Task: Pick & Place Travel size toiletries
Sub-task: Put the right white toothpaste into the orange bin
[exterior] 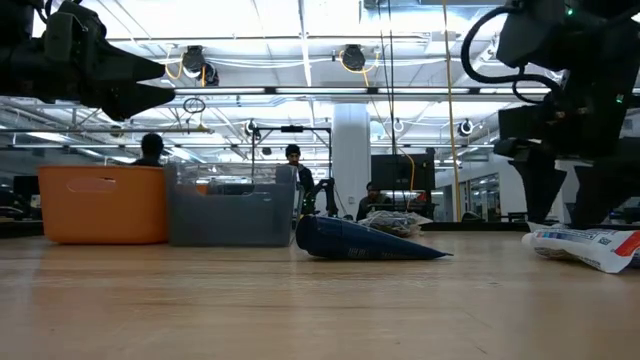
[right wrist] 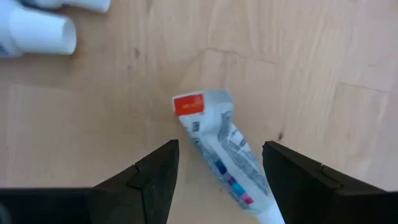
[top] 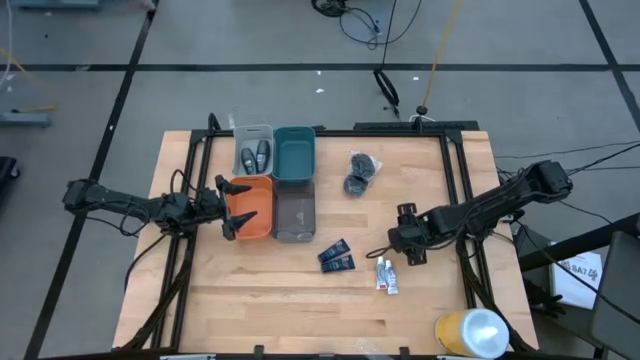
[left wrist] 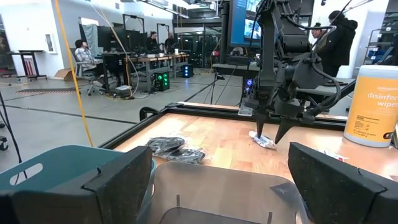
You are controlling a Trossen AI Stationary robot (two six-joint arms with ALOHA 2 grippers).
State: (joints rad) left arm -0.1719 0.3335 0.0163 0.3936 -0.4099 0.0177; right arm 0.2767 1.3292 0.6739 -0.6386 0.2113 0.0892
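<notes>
The right claw (right wrist: 214, 171), fingers apart, hung directly over a white tube (right wrist: 221, 146) lying diagonally across the frame centre between them.

My wooden table (top: 300, 310) carries four bins (top: 273, 182) clustered at the far left, two dark puffs (top: 359, 171) further right, and two blue packets (top: 336, 257) beside the white tubes (top: 385, 274). A yellow cylinder (top: 470, 333) lies at the near right corner.
</notes>
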